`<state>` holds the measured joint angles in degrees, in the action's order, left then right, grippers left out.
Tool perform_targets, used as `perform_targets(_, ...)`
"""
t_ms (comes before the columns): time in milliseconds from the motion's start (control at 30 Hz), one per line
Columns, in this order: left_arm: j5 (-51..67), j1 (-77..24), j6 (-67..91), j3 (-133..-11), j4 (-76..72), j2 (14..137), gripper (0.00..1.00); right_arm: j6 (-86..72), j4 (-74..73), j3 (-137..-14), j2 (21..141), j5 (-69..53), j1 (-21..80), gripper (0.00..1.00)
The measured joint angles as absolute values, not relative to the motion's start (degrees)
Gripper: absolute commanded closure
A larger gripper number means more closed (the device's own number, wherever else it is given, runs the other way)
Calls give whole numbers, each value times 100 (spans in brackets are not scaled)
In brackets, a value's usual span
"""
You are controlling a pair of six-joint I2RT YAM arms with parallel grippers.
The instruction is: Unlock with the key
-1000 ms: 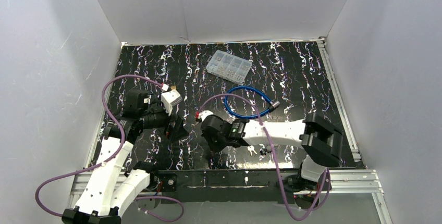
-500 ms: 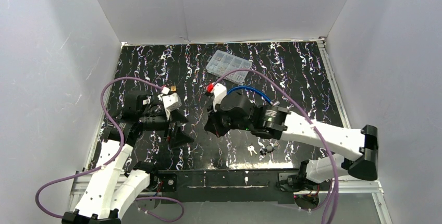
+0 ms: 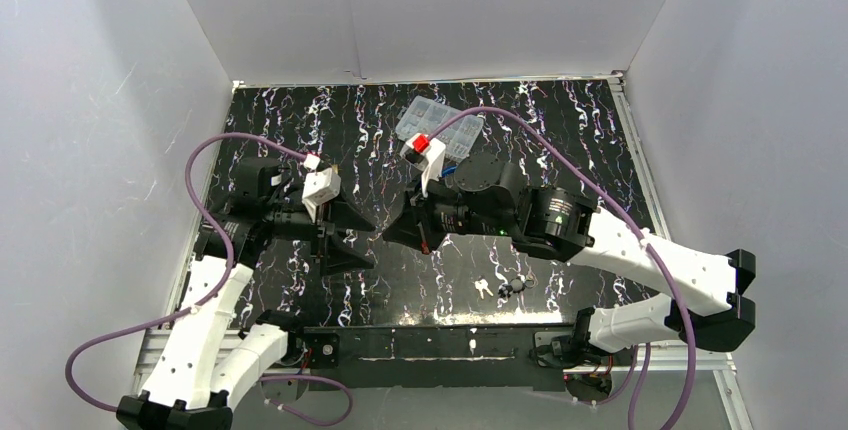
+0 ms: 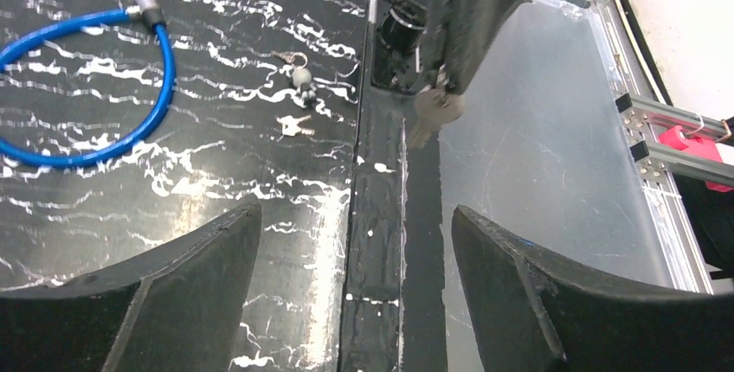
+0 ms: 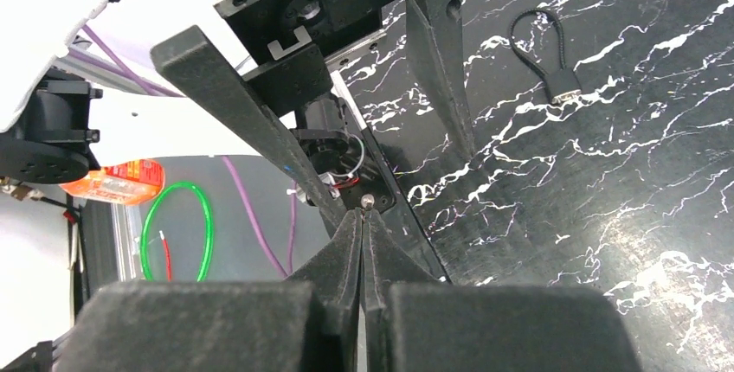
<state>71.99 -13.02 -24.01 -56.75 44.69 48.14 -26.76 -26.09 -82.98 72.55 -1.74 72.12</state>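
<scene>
One silver key, pinched in the closed right fingers, hung just before the left fingers, which stood spread apart.

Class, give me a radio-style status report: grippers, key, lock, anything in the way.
Left gripper open, facing the key. Right gripper shut on key, holding it up. Blue cable lock lying on table, untouched. Nothing seen blocking.

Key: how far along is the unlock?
Done: the key is off the table, pinched in the shut right gripper. In hand: it hangs just ahead of the open left gripper, possibly a handover. Left: the blue cable lock lies untouched on the table, key not yet inserted.
</scene>
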Motion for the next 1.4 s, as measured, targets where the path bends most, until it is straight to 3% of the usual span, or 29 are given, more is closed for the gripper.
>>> perform_targets(200,7526,-1306,-2399,-5760,4414,4674,29,-2679,-2613,-8460,7365,-379,7212,99)
perform_targets(467,7717,-1321,-2445,-5802,4416,4652,47,-2696,-2571,-8591,7634,-602,7212,99)
perform_targets(600,7767,-1326,-2451,-5852,4416,4676,64,-2703,-2561,-8593,7658,-622,7212,99)
perform_targets(700,7819,-1330,-2458,-5872,4416,4683,86,-2703,-2556,-8608,7658,-620,7212,99)
perform_targets(733,7832,-1337,-2477,-5874,4414,4683,89,-2703,-2552,-8613,7658,-620,7212,99)
perform_targets(967,7854,-1372,-2432,-5900,4414,4676,83,-2703,-2545,-8615,7658,-598,7212,99)
perform_targets(1067,7859,-1393,-2388,-5900,4414,4650,71,-2709,-2506,-8615,7660,-574,7207,99)
perform_targets(1133,7870,-1404,-2359,-5900,4414,4619,70,-2720,-2484,-8615,7662,-558,7205,99)
perform_targets(1300,7874,-1411,-2331,-5900,4414,4515,75,-2768,-2383,-8615,7662,-528,7201,99)
perform_targets(1400,7872,-1411,-2331,-5900,4416,4488,87,-2812,-2359,-8613,7662,-508,7201,99)
